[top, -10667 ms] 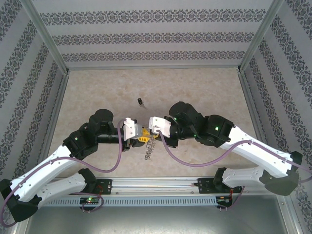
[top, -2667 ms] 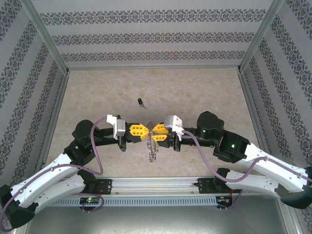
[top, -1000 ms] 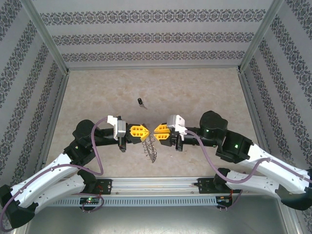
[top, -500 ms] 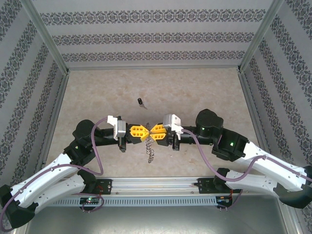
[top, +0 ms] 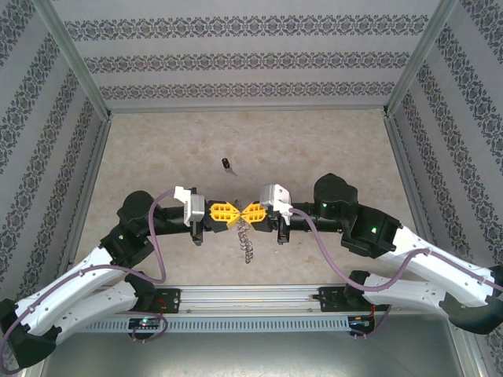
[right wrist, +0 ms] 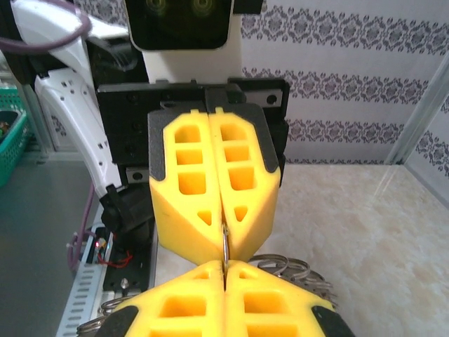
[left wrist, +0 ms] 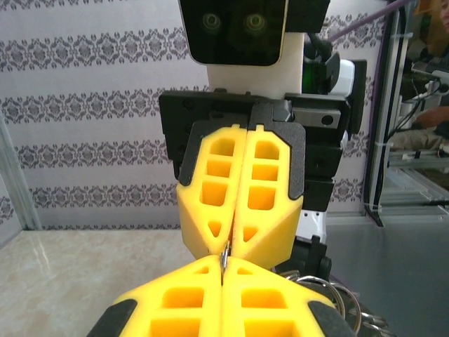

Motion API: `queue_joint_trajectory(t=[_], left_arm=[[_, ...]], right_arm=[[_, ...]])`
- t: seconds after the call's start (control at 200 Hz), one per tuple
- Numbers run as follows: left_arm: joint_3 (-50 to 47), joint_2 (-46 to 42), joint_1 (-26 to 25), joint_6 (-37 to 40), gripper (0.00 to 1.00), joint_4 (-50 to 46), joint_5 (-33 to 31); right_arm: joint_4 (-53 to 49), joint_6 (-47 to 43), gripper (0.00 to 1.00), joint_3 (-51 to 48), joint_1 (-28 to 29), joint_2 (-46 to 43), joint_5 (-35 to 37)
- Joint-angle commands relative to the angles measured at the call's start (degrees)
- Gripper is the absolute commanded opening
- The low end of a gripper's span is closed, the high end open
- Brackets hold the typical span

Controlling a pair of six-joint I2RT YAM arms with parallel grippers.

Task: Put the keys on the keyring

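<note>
Keyring (top: 245,238) held up over bench (top: 157,157), wire loops dangling under it. Left pincer (top: 236,214) on keyring's left side: squeezed tight on its thin rim. Right pincer (top: 247,213) on keyring's right side: squeezed tight on same rim, tip to tip with left one. Key (top: 226,164) lies on bench, well behind keyring.
</note>
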Motion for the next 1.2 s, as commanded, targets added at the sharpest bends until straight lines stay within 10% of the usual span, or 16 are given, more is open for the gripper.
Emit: queue_joint_trajectory(t=[0.0, 0.27, 1.199], left_arm=[[4.88, -0.41, 0.0, 7.01, 0.13, -11.96, -0.76], [10.12, 1.93, -0.05, 15.58, 0.16, -26.6, -2.36], [11.57, 2.14, 0.0, 17.59, 0.15, -29.18, -3.12]], right_arm=[[-4.89, -3.13, 0.0, 4.47, -0.31, 0.39, 2.0], [-12.75, -7.06, 0.0, 10.43, -0.11, 4.15, 2.36], [-23.1, -11.61, 0.0, 17.82, 2.98, 10.86, 4.91]])
